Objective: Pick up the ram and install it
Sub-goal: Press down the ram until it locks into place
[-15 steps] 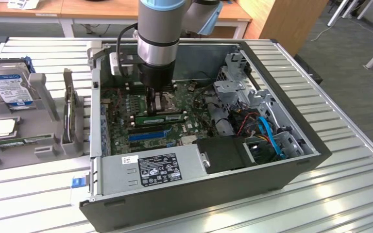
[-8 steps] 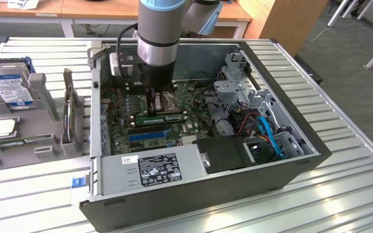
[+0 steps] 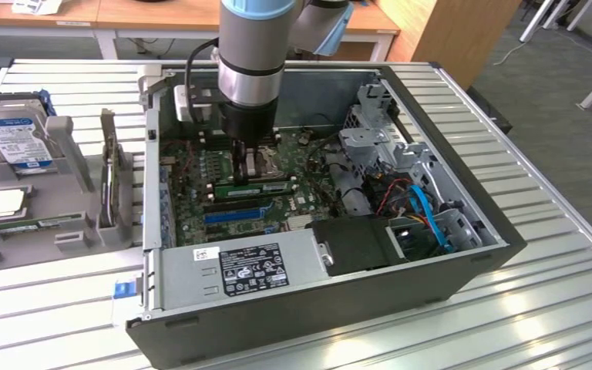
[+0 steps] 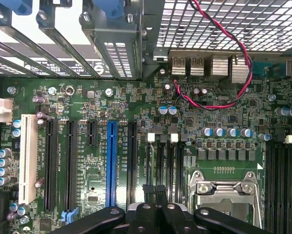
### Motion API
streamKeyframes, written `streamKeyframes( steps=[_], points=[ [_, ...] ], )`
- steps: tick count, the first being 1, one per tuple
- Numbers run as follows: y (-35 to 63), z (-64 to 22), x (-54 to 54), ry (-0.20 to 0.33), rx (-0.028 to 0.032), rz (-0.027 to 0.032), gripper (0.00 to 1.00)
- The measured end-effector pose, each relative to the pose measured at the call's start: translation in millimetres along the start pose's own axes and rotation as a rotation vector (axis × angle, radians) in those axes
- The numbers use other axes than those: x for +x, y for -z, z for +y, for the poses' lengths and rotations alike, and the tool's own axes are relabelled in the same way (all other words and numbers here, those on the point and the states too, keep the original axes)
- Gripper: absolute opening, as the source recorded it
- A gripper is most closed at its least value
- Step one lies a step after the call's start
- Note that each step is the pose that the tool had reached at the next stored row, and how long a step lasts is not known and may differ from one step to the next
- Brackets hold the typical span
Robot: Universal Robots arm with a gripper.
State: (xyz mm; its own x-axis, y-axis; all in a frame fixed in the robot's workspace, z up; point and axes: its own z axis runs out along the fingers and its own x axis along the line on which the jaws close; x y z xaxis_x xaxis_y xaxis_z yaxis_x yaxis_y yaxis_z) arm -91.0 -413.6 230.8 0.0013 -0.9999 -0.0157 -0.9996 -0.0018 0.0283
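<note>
My gripper (image 4: 154,191), fingers pinched shut, hangs over the motherboard (image 4: 136,136); the ram (image 3: 252,188) stands upright inside the computer case (image 3: 461,266), long axis running toward the drive cage (image 3: 378,146).

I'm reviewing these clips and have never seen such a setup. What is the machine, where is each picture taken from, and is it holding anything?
The grey and blue column is a robot arm reaching down into an open computer case. One camera watches from outside; the other sits on the wrist, looking straight at the green motherboard. The tool is shut, with its black fingers pressed together just above the board; I cannot make out anything held between them. A green ram stick stands among the board's slots just below the tool. Beside the case, a grey tray holds a hard drive.
</note>
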Motion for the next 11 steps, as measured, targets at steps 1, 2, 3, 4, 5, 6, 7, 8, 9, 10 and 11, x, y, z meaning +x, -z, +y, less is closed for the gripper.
streamKeyframes(
  steps=[1,2,3,4,5,6,7,8,9,10,11],
  points=[
    [0.0,0.0,0.0,0.0,0.0001,-0.0001,0.1],
    [-0.1,0.0,0.0,0.0,0.0001,-0.0001,0.1],
    [-0.3,0.0,0.0,0.0,0.0002,-0.0002,0.1],
    [-0.5,0.0,0.0,0.0,0.0002,-0.0003,0.1],
    [-0.8,-0.1,0.0,0.0,0.0002,-0.0003,0.1],
    [-1.0,0.0,0.0,0.0,0.0001,-0.0002,0.1],
    [-1.2,-0.1,0.0,0.0,0.0001,-0.0001,0.1],
    [-1.4,0.0,0.0,0.0,0.0001,-0.0001,0.1],
    [-1.5,-0.1,0.0,0.0,0.0,0.0,0.1],
    [-1.6,-0.1,0.0,0.0,0.0,0.0,0.1],
    [-1.6,0.0,0.0,0.0,0.0,0.0,0.1]
  ],
)
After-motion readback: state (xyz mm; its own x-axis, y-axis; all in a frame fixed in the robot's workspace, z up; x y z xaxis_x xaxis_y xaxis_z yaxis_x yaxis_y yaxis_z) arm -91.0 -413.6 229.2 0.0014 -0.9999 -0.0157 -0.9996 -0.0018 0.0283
